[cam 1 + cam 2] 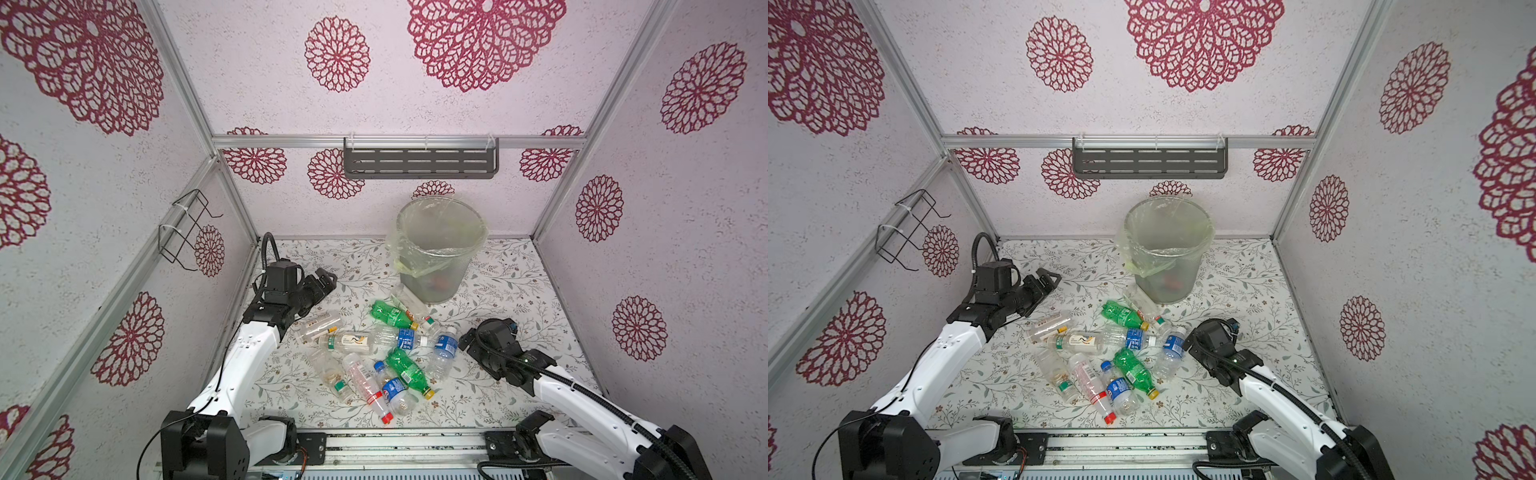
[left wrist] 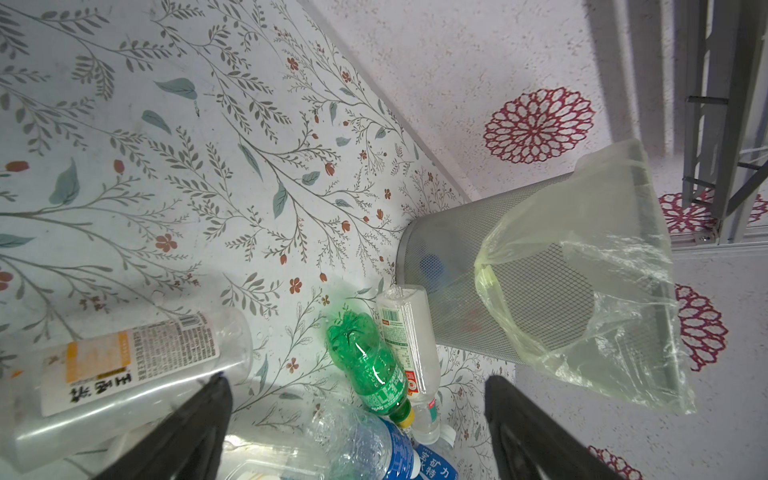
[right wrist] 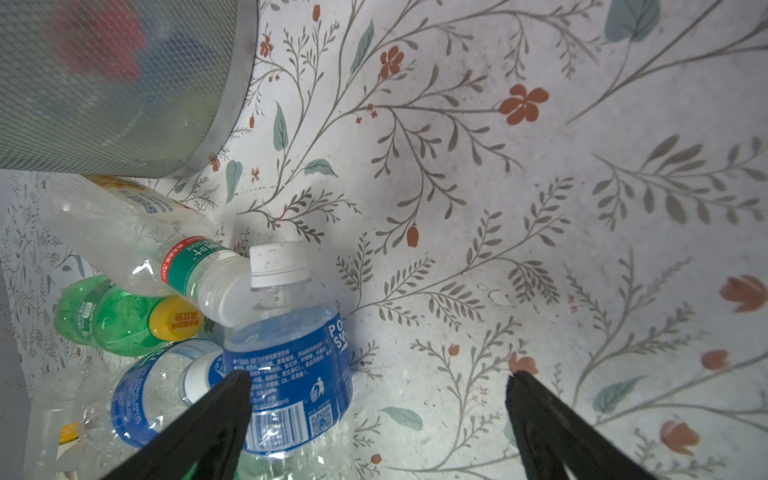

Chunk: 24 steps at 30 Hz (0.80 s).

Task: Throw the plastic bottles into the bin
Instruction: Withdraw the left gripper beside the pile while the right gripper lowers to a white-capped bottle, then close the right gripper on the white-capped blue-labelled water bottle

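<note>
Several plastic bottles (image 1: 374, 353) lie in a heap mid-table in both top views, mostly clear, two of them green (image 1: 392, 313) (image 1: 409, 370). Behind the heap stands the grey mesh bin (image 1: 440, 249) (image 1: 1167, 249) with its yellowish bag; something red and blue shows through the mesh (image 3: 104, 104). My left gripper (image 1: 328, 279) (image 2: 357, 386) hangs open above the heap's left edge, over a clear orange-labelled bottle (image 2: 124, 365). At the heap's right edge my right gripper (image 1: 467, 338) (image 3: 378, 382) is low and open. One of its fingers (image 3: 216, 415) is over a blue-labelled, white-capped bottle (image 3: 291, 365).
A dark slotted shelf (image 1: 419, 162) hangs on the back wall above the bin. A black wire rack (image 1: 187, 230) is fixed to the left wall. An aluminium rail (image 1: 399, 446) runs along the table's front edge. Patterned walls close three sides.
</note>
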Each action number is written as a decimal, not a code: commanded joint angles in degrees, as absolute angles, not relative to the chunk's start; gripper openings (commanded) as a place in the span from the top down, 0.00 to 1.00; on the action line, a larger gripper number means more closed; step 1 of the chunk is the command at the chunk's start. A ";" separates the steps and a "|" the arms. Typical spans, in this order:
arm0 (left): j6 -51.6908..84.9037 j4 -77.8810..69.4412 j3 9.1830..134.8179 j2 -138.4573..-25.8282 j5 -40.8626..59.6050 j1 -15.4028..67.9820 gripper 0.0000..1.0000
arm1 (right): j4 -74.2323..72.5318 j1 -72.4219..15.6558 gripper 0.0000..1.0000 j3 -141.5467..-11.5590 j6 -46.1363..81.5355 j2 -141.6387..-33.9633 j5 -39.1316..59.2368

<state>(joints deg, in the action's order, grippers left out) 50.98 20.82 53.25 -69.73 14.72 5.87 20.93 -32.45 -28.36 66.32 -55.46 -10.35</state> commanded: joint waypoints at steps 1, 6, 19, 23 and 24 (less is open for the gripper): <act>52.68 17.89 51.20 -68.04 14.52 5.47 0.03 | 22.19 -33.72 0.01 -30.10 68.81 -56.46 -12.22; 53.88 16.25 48.70 -67.32 14.05 5.45 0.03 | 19.81 -35.33 0.01 -30.59 68.82 -59.35 -11.21; 52.47 17.99 48.16 -66.63 14.06 4.94 0.03 | 20.05 -40.19 0.01 -34.33 71.76 -62.18 -16.36; 52.38 18.39 47.99 -66.42 14.36 4.58 0.03 | 20.64 -42.19 0.01 -36.83 71.56 -63.89 -17.70; 52.38 18.41 47.82 -66.21 14.33 4.57 0.03 | 20.39 -42.63 0.01 -37.20 71.54 -64.49 -17.72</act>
